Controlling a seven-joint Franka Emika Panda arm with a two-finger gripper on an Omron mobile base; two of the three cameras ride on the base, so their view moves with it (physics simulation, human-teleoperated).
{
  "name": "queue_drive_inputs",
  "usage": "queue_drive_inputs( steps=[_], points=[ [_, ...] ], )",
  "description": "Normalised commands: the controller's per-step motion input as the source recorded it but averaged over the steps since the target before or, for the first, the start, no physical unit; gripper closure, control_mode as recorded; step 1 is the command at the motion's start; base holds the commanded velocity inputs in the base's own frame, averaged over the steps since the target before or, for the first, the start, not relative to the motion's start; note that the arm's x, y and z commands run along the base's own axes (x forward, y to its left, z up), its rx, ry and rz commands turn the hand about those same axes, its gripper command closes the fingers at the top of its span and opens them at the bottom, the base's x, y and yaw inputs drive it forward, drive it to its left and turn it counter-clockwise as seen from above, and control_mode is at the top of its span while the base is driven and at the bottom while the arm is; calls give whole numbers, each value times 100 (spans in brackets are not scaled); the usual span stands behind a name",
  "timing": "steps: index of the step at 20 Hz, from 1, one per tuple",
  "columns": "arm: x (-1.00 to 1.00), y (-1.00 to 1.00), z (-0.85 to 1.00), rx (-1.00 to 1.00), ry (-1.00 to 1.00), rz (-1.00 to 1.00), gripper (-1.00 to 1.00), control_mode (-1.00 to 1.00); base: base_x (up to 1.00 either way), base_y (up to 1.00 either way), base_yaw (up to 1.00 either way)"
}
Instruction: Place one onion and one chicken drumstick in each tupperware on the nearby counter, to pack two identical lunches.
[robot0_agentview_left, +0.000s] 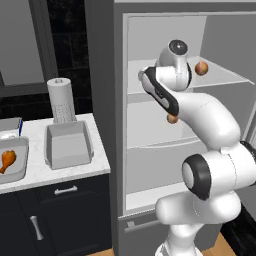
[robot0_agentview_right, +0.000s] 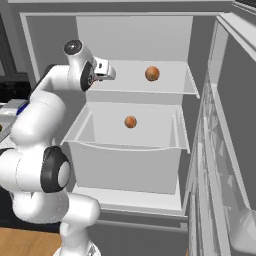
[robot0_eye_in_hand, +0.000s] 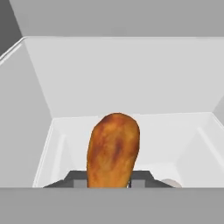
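White fridge shelves (robot0_agentview_right: 135, 87) surround the gripper (robot0_eye_in_hand: 113, 183), which is clenched on a chicken drumstick (robot0_eye_in_hand: 113, 148). Next, it must be carried left to the empty tupperware (robot0_agentview_left: 68, 145) on the counter (robot0_agentview_left: 70, 172).

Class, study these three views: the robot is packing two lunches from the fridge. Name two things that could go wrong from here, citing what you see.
1. The hand seems to hold a drumstick inside the fridge; swinging out to the counter, it might clip the fridge wall or lose it.
2. One tupperware already holds a drumstick; dropping this one there, not in the empty tupperware, would spoil the match.
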Motion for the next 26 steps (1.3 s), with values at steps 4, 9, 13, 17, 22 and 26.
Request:
queue_drive_inputs(
  steps=[4,9,13,17,22,26],
  points=[
    [-92,-10,-3,0,-23,10,100,-100,0,0,0],
    [-100,0,27,0,-9,2,100,-100,0,0,0],
    [-99,0,66,-1,0,0,100,-100,0,0,0],
    [-100,-1,48,-4,0,0,100,-100,0,0,0],
    [-100,-6,11,-7,0,3,100,-100,0,0,0],
    [-96,-16,0,-2,0,5,100,-100,0,0,0]
  ],
)
